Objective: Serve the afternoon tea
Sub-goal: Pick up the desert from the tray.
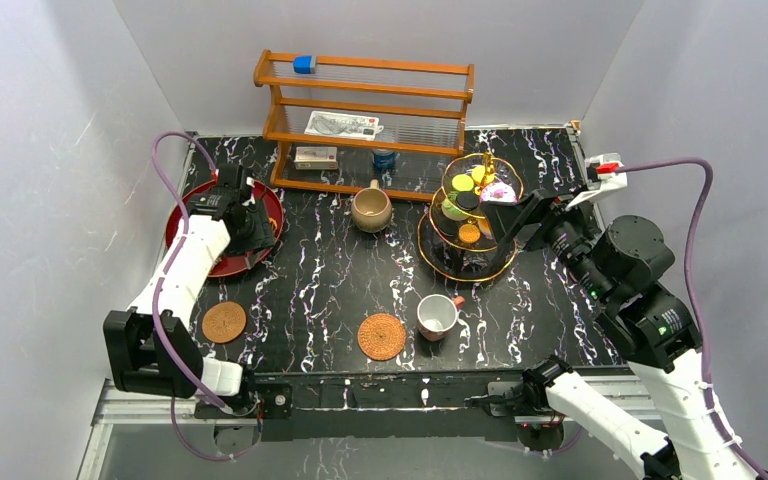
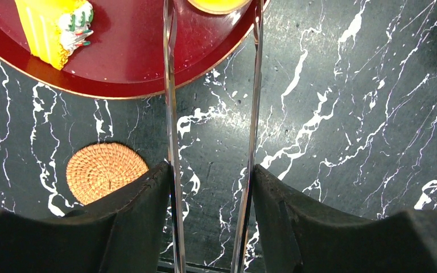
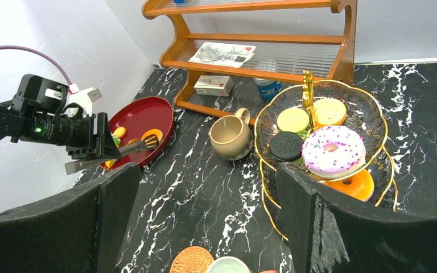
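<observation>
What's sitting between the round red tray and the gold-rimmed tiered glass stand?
An upright tan ceramic mug, shown in the top external and right wrist views.

Bare surface (image 1: 330, 275) lies open down the middle, between the red tray (image 1: 272, 205), where the left gripper (image 2: 210, 170) grips tongs (image 2: 169, 102), and the tiered stand (image 1: 460, 272). The tan mug (image 1: 371, 209) and wooden rack (image 1: 365, 100) block the back. Two coasters (image 1: 224, 322) (image 1: 381, 336) and the cup (image 1: 437, 316) line the front.
</observation>
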Controlling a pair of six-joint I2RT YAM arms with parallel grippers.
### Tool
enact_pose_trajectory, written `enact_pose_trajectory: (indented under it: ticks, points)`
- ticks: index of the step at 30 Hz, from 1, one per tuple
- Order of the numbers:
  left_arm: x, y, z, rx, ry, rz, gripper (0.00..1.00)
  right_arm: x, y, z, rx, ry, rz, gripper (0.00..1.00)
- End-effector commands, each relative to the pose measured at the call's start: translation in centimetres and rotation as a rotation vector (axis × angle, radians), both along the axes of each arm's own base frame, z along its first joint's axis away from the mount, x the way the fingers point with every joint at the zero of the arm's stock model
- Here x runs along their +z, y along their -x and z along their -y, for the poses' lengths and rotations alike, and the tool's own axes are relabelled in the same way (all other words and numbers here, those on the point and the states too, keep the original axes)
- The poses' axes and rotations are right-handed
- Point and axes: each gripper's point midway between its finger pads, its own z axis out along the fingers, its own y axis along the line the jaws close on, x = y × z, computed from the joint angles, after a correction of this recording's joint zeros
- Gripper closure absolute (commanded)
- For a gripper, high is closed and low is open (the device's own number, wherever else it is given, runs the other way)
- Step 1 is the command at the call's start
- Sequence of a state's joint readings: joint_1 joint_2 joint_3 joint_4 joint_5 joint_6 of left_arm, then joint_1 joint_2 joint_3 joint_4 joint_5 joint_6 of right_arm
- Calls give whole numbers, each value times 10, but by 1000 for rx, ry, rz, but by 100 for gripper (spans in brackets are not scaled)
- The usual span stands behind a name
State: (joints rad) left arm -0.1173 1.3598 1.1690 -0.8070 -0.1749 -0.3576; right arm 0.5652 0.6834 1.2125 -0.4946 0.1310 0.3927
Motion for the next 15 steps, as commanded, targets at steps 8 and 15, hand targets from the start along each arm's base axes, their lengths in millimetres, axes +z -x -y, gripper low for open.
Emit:
enact_pose_trajectory:
  ticks: [8, 15]
  points:
    - [-9, -23, -8, 29, -30, 32, 48, 18, -3, -2, -1, -31, 62, 1]
    - [-11, -34, -10, 32, -44, 49, 50, 18, -4, -1, -7, -27, 59, 1]
